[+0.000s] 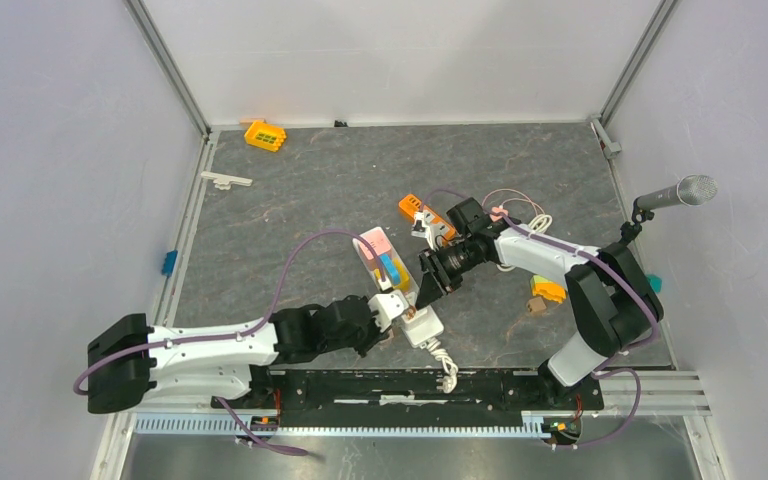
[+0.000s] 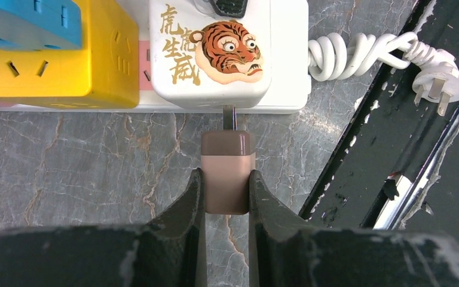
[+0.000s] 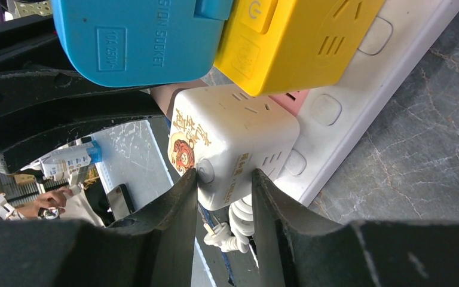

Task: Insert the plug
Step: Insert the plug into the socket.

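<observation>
The left gripper (image 2: 225, 179) holds the brown plug (image 2: 228, 158). Its jaws are almost closed and press on the plug's two sides. The plug points at the white cube (image 2: 215, 54) with a tiger face on it. A thin metal pin (image 2: 230, 116) sticks out of the plug and reaches the cube's side. The plug's body does not touch the cube, so some bare pin shows between them. I cannot tell how far the pin goes in. The right gripper (image 3: 225, 174) is at the other end of the cube. Its jaws are partly open, and they have not closed on the cube yet. The cube sits on a long white strip (image 3: 358, 72), next to a yellow block (image 2: 66, 66) and a blue block (image 2: 24, 21). A curled white cord (image 2: 358, 54) lies just beside the cube on the grey table (image 2: 95, 155).
</observation>
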Tool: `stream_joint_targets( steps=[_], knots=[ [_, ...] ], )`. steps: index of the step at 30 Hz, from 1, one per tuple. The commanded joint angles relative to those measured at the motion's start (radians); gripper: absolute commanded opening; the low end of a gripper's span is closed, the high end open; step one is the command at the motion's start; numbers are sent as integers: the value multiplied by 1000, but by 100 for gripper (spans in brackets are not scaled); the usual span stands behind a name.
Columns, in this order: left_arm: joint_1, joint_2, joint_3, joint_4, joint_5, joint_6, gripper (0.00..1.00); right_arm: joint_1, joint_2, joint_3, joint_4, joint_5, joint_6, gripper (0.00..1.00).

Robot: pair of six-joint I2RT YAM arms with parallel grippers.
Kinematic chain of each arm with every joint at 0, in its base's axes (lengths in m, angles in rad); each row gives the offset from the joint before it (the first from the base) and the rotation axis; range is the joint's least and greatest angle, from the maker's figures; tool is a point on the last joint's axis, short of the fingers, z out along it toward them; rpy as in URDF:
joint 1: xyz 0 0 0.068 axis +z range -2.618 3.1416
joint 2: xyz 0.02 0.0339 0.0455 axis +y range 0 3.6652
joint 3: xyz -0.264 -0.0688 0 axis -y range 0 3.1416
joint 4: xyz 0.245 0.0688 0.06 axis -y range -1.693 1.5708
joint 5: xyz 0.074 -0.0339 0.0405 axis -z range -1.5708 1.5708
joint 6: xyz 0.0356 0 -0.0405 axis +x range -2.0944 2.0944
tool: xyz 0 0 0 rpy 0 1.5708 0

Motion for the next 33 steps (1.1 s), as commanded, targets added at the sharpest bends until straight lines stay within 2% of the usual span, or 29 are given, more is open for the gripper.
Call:
stream_joint_targets(
  steps=[1,13,23,33],
  knots=[
    [-23,-21,39,143,-119,-14,2,30,28,5,-12,-13,-28,35],
    [-48,-78,13,194,-133,-18,2,36,45,9,-22,-22,-35,35],
    [-48,24,17,246,-160,-27,2,53,74,10,-35,-49,-58,41],
    [-48,87,64,299,-205,6,2,78,106,23,-74,-64,-81,35]
  ],
)
